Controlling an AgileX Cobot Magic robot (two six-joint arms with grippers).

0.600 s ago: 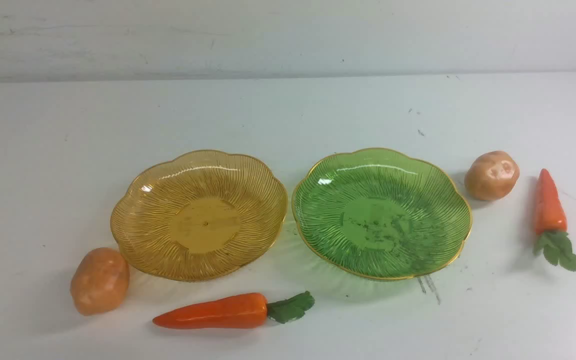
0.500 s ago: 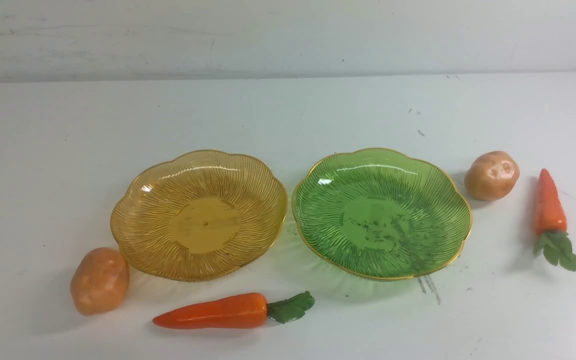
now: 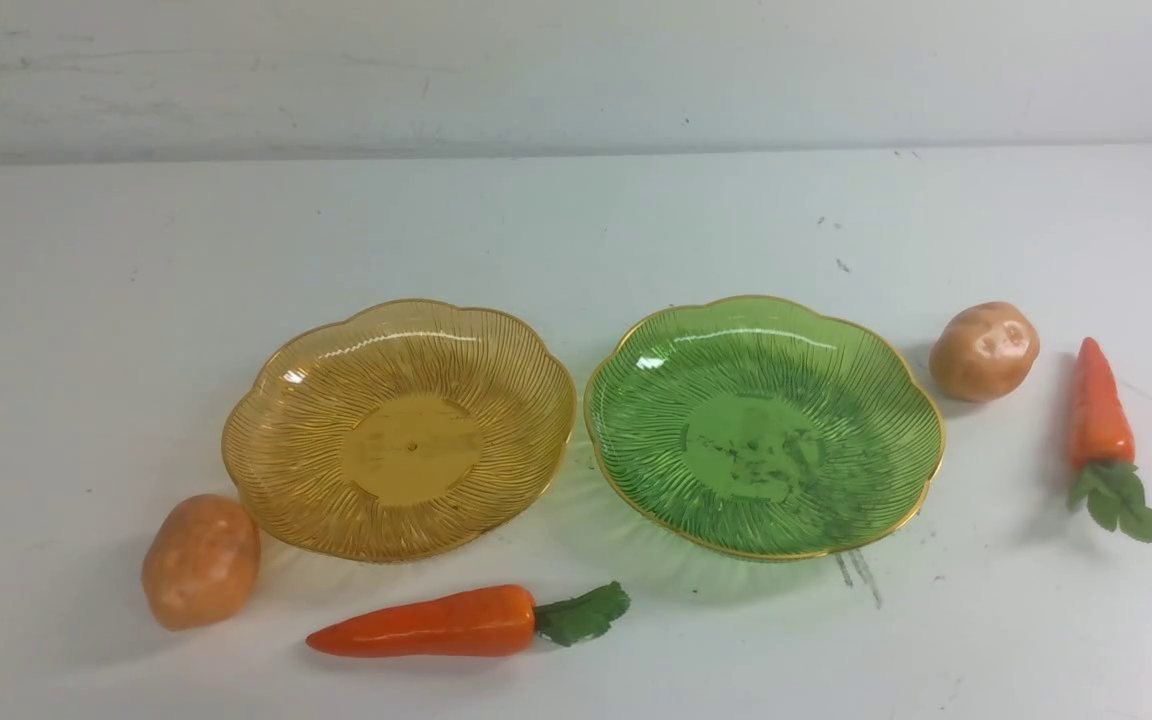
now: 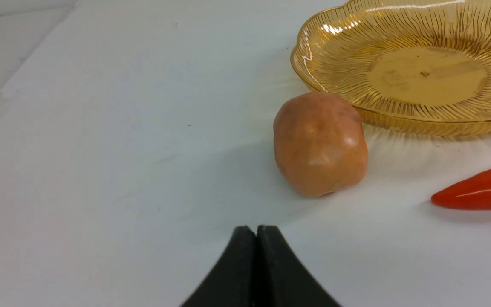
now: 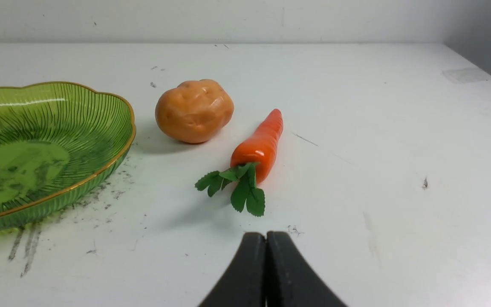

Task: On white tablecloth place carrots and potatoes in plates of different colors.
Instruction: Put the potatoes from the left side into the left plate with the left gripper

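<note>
Beside amber plate (image 3: 316, 420), potato (image 3: 201, 562) and carrot (image 3: 426, 623)

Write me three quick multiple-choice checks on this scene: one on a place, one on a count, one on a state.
1. Where is the left potato relative to the amber plate?
A. Inside it.
B. On the white tablecloth, beside it.
C. On its far side.

2. How many vegetables lie in the two plates?
A. None.
B. Two.
C. Four.

3. How do the jaws of the left gripper and right gripper stand?
A. Both open.
B. Both shut, empty.
C. Left shut on a carrot.

Answers:
1 B: the left potato sits on the cloth by the plate's near left rim.
2 A: the amber plate and green plate hold nothing. The near carrot, right carrot and right potato also lie on the cloth.
3 B: each wrist view shows jaws pressed together with nothing between them.
</note>
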